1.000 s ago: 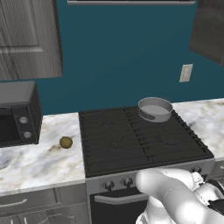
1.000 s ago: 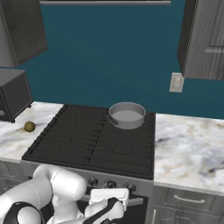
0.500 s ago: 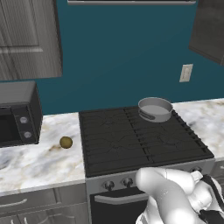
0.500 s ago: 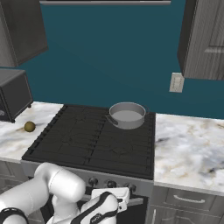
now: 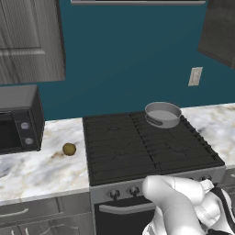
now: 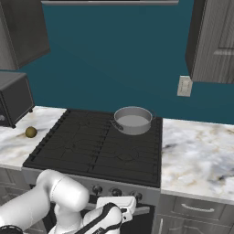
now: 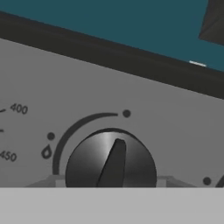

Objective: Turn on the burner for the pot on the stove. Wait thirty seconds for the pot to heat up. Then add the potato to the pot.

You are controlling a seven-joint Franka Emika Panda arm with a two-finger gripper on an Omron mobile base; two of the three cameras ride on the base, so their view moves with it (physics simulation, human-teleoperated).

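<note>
With the pot (image 5: pixel 163 114) on the stove's (image 5: pixel 137 147) back right burner and the potato (image 5: pixel 69 148) waiting on the counter (image 5: pixel 41 167), the gripper, its opening impossible to judge, should center squarely on the knob (image 7: pixel 110 159) before closing and twisting.

grey pot (image 5: pixel 163 114) on stove (image 5: pixel 147 147) rear-right burner; potato (image 5: pixel 69 149) on left counter.

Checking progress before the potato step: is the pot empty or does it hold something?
Empty: the pot shows only its bare pale inside; the potato lies on the counter.
</note>
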